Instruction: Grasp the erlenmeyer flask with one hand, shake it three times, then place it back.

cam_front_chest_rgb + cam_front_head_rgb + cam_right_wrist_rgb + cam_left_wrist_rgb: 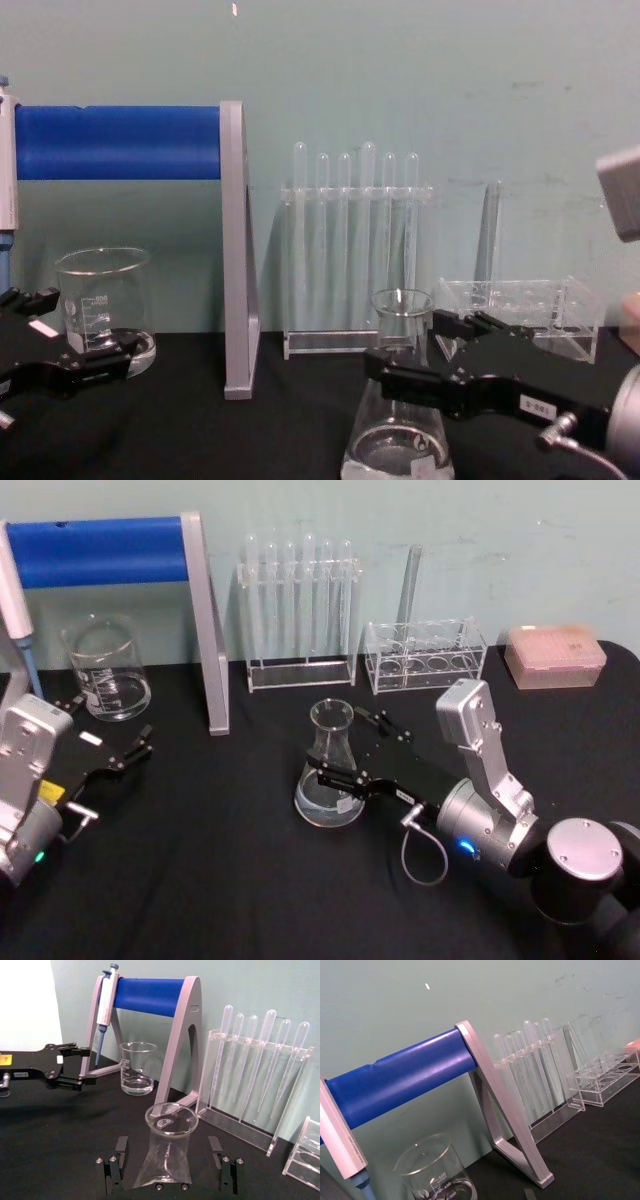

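Straddling the erlenmeyer flask (328,785), right gripper (340,743) gapes, gaps both sides; left gripper (108,726) open near beaker (105,670).

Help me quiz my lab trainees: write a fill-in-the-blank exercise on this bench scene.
1. The black two-jaw right gripper is ___, one jaw either side of the clear glass conical erlenmeyer flask.
2. The flask stands upright on the ___ table.
3. The black left gripper, open, lies near the squat clear glass ___.
Missing: open; black; beaker.
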